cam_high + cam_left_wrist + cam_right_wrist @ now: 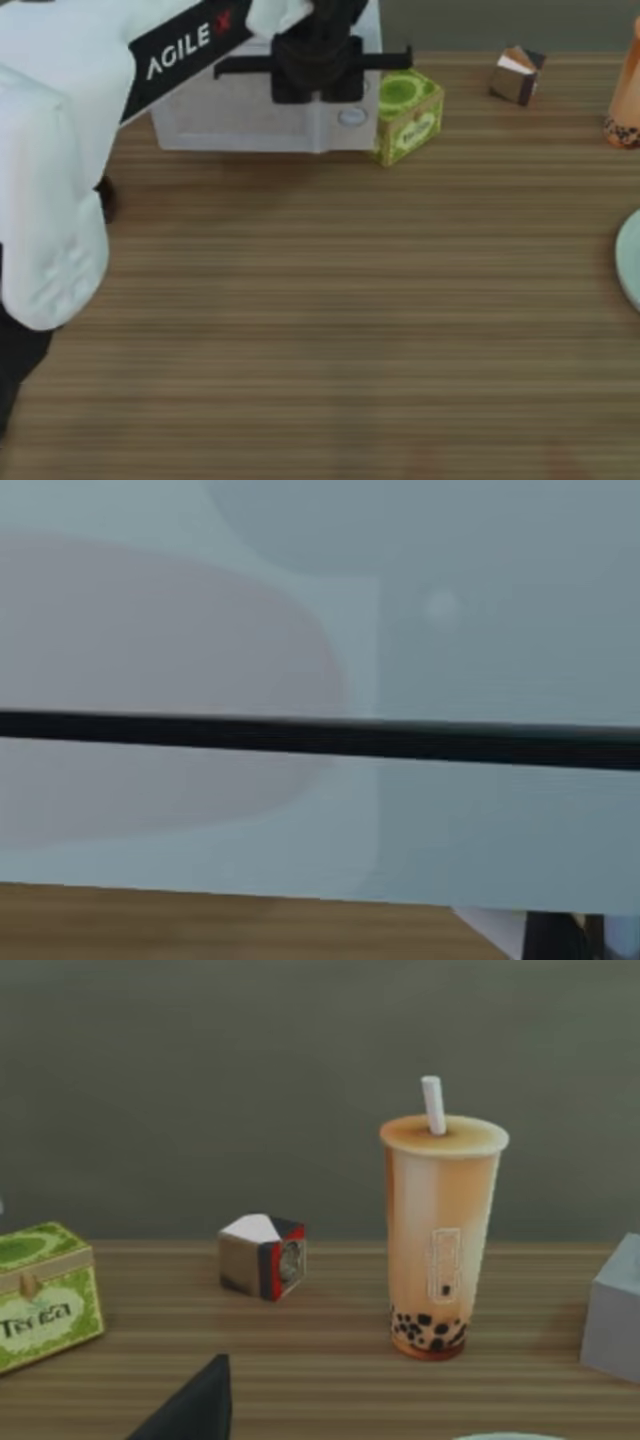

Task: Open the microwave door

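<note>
The white microwave stands at the table's back, left of centre. Its door lies flush with the front, and the knob panel is to its right. My left gripper hangs over the microwave's top front edge, near the seam between door and knob panel. The left wrist view is pressed close to the front: the door's dim window, a black horizontal bar and the knob panel. My right gripper is outside the top view and shows only as a dark tip, far from the microwave.
A green-yellow tea box touches the microwave's right side. Further right are a small brown cube and a bubble tea cup with a straw. A pale plate sits at the right edge. A grey box stands beside the cup.
</note>
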You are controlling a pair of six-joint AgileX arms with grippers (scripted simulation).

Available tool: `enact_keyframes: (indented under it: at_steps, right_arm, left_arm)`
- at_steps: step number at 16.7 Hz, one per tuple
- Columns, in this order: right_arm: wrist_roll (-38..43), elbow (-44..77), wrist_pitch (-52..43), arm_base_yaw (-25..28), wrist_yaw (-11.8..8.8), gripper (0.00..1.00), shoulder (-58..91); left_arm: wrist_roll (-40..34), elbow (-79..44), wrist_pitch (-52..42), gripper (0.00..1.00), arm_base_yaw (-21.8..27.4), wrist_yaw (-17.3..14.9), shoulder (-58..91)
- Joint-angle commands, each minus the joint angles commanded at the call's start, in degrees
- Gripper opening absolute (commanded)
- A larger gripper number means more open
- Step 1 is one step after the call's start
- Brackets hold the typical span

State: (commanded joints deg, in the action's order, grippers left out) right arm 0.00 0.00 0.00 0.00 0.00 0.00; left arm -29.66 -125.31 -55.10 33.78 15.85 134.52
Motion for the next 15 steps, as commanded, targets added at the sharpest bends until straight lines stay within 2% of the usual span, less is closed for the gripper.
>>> enact_keyframes:
  at_steps: [4, 15]
  right_arm:
    - [0.00, 0.00, 0.00, 0.00, 0.00, 1.00, 0.00]
    - [0.00, 0.00, 0.00, 0.00, 0.00, 1.00, 0.00]
  left_arm:
    - [-0.93, 6.36, 2.97, 0.00, 0.28, 0.63, -3.39]
    - [-1.01, 6.78, 3.22, 0.00, 0.30, 0.68, -3.70]
